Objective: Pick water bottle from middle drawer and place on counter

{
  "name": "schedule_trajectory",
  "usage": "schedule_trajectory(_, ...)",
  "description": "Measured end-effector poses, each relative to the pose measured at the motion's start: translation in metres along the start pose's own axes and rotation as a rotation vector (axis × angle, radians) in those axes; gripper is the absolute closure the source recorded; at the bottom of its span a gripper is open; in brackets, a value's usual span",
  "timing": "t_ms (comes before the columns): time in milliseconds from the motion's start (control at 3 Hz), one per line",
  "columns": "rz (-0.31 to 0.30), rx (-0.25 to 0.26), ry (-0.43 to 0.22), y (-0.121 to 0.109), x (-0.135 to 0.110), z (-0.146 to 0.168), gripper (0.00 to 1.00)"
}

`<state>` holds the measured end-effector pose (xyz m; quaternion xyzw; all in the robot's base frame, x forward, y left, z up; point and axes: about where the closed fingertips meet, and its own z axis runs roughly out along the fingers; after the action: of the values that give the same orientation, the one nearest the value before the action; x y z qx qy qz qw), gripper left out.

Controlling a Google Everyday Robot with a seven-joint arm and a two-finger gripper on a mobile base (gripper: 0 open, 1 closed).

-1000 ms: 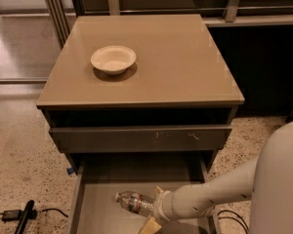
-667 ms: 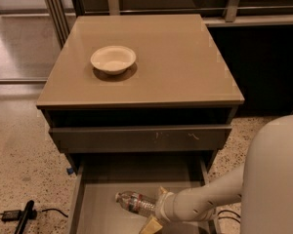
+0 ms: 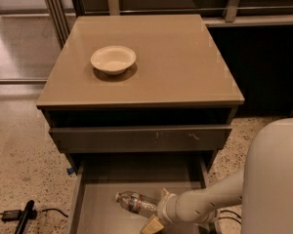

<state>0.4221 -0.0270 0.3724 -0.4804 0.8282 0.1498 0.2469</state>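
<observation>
One small clear ribbed water bottle, white-capped with a reddish label band, lies on its side on the flat pale floor of the pulled-out middle drawer, cap pointing left. Its base end sits between the tan fingers of the gripper, which is low in the drawer. The fingers are spread wider than the bottle, one behind it and one in front. A smooth white arm reaches in from the right. Above, the glossy tan table carries a round cream bowl.
</observation>
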Motion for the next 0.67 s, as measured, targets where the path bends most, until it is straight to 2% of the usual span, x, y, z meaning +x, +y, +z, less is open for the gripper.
schedule_trajectory(667, 0.0, 0.0, 0.0, 0.0, 0.0, 0.0, 0.49)
